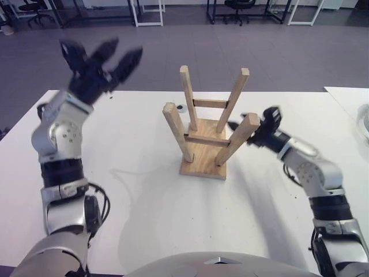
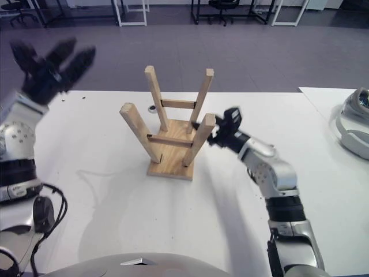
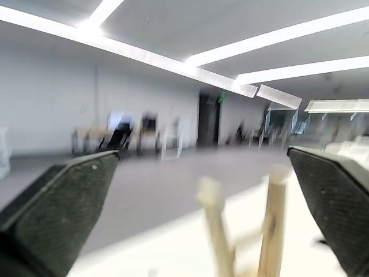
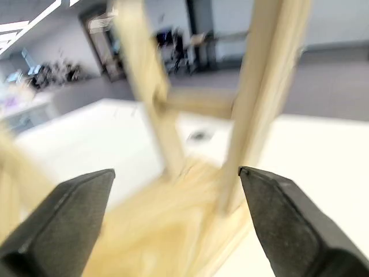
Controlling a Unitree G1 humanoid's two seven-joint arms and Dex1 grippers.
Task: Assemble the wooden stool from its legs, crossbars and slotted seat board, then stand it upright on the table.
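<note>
A black left gripper (image 1: pixel 104 55) hangs high above the white table's (image 1: pixel 144 219) left side, fingers spread and empty, well apart from the work. The pale wooden stool (image 1: pixel 203 158) rests mid-table inverted, smooth seat board down and square legs splaying upward. The right gripper (image 1: pixel 252 122) is nearer, its fingers parted just behind the near right leg's (image 1: pixel 230 144) top.
</note>
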